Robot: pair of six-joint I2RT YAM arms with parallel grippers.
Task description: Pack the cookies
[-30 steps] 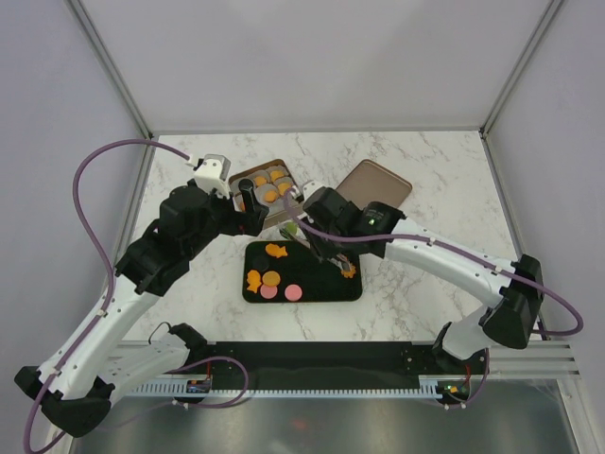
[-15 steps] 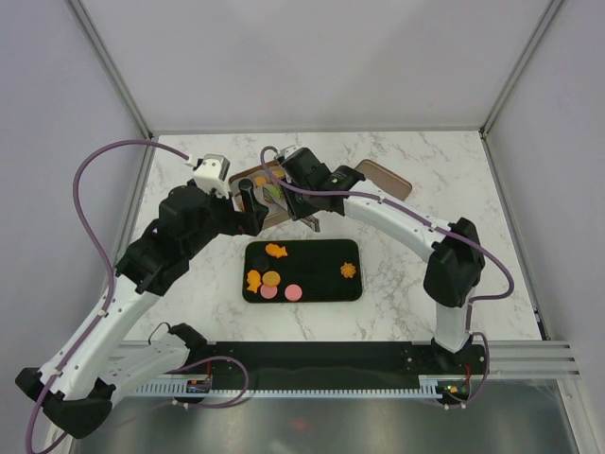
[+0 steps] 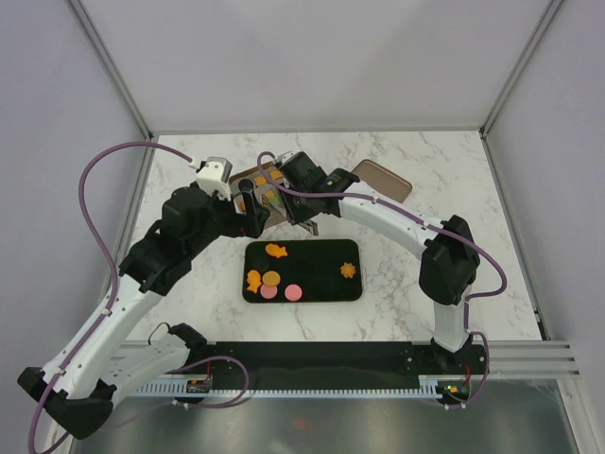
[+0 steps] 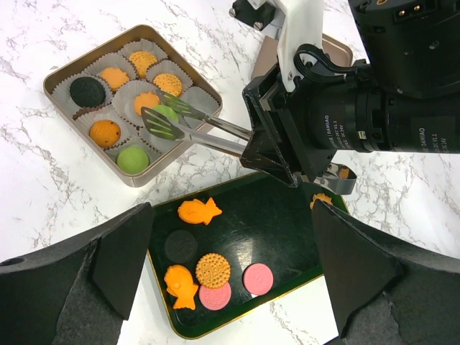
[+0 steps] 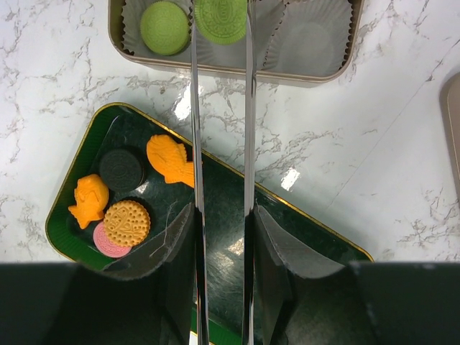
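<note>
My right gripper (image 5: 223, 237) is shut on metal tongs (image 5: 248, 129). The tong tips hold a green cookie (image 5: 221, 18) over a paper cup in the tin box (image 5: 237, 74). The left wrist view shows the same tongs (image 4: 201, 131) and green cookie (image 4: 167, 113) over the tin (image 4: 72, 68), which holds orange, black and green cookies. The dark green tray (image 4: 273, 223) carries an orange fish (image 4: 199, 212), a black disc (image 4: 180, 246), an orange biscuit (image 4: 213, 269), a second fish, two pink discs and an orange flower (image 4: 321, 199). My left gripper (image 4: 230, 266) hangs open and empty above the tray.
The tin's brown lid (image 3: 383, 180) lies at the back right on the marble table. The tin (image 3: 248, 176) sits just behind the tray (image 3: 317, 284). Both arms crowd the space over the tin's near side.
My right arm has swung from over the tray back-left to over the tin, carrying the green cookie in the tongs. The left arm has barely moved.
</note>
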